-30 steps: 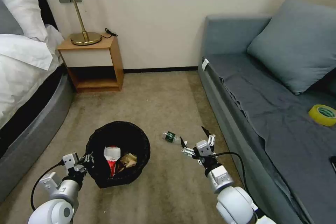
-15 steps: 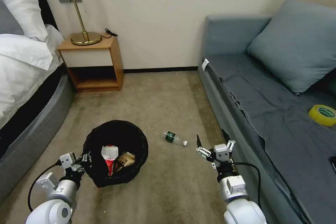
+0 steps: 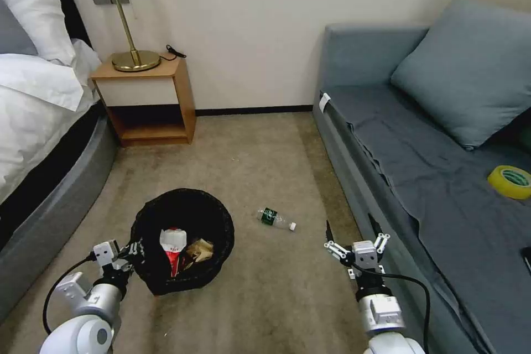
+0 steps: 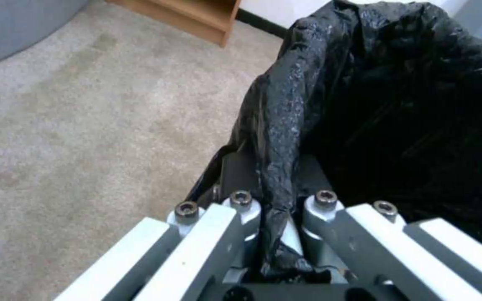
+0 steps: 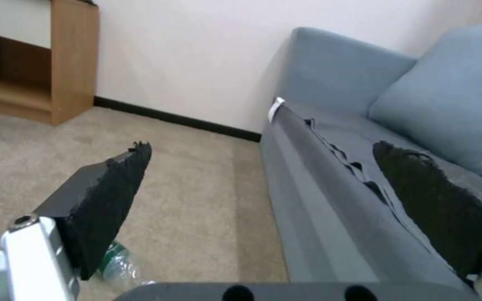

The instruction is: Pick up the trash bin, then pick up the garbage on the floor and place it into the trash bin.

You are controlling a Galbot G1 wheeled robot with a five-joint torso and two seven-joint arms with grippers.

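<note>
The trash bin (image 3: 185, 194), lined with a crinkly black bag, sits on the carpet at my lower left. My left gripper (image 3: 130, 251) is shut on its left rim; the left wrist view shows the bag's fold (image 4: 279, 167) pinched between the fingers. Inside lie a red snack packet (image 3: 173, 248) and a crumpled brown piece (image 3: 202, 251). A small clear bottle (image 3: 275, 219) with a green label lies on the floor right of the bin, also seen low beside a finger in the right wrist view (image 5: 119, 264). My right gripper (image 3: 352, 228) is open, nearer me than the bottle, close to the sofa's front.
A grey sofa (image 3: 442, 177) runs along the right, with a yellow tape roll (image 3: 510, 181) and a black phone (image 3: 526, 257) on it. A wooden nightstand (image 3: 146, 99) with a lamp stands at the back left beside the bed (image 3: 33, 121). Open carpet lies between.
My right gripper has drawn back from the bottle, moving nearer to me and rightward to the sofa's edge, still open. The left gripper and bin have barely moved.
</note>
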